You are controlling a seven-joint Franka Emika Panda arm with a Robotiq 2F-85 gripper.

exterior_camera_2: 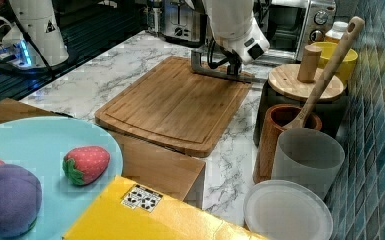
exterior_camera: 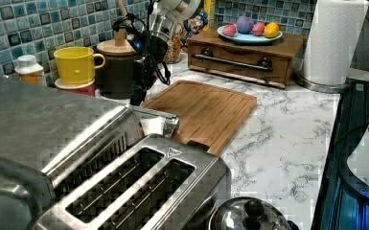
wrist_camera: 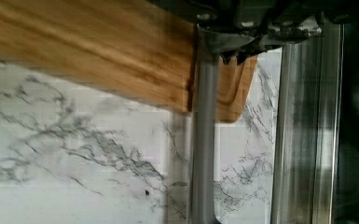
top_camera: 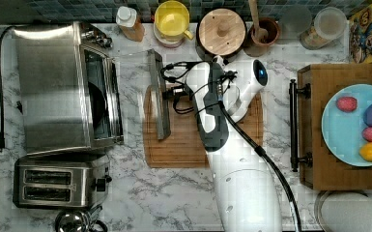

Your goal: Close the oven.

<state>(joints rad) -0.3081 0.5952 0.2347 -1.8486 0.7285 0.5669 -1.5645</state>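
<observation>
Gripper (top_camera: 170,92) is down at the bar handle (top_camera: 160,96) of the oven (top_camera: 58,87), whose door hangs open over the cutting board (top_camera: 193,140); its fingers are nearly closed. Oven sits at the counter's (top_camera: 174,193) far-left edge in the top view.

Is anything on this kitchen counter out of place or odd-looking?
Yes: the oven stands open, its glass door folded flat so its handle overhangs the cutting board. The gripper is at that handle. Nothing looks spilled or broken.
</observation>
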